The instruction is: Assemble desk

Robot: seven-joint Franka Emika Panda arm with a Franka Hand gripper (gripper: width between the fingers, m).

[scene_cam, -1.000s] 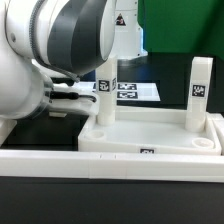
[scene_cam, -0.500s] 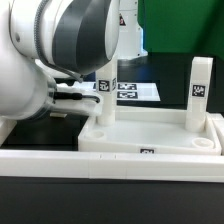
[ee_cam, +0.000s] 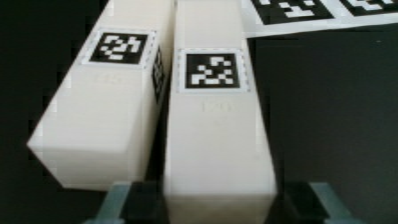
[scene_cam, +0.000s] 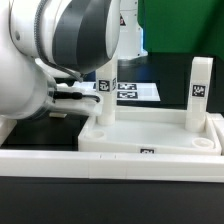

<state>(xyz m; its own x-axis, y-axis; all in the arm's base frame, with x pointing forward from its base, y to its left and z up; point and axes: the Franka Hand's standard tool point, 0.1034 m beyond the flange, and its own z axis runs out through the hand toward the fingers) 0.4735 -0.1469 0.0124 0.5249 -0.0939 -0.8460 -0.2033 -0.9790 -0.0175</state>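
We see a short white square plastic leg (ee_cam: 214, 140) lying on the dark surface (ee_cam: 342, 120), with the jaws holding its two sides. A second leg (ee_cam: 103, 110) lies right beside it. Nearby, the white rimmed plastic panel (scene_cam: 150, 138) carries two upright legs (scene_cam: 198, 95). The flat white marker board (ee_cam: 311, 12) lies beyond.

Even bright light, slight overall blur.

Here's the arm (scene_cam: 25, 85), all big glossy white rounded shells, with a dark grey domed cap (scene_cam: 82, 35) over one joint. Up close, the gripper (ee_cam: 217, 206) shows two dull blue-grey fingers (ee_cam: 121, 204), flat and squared.
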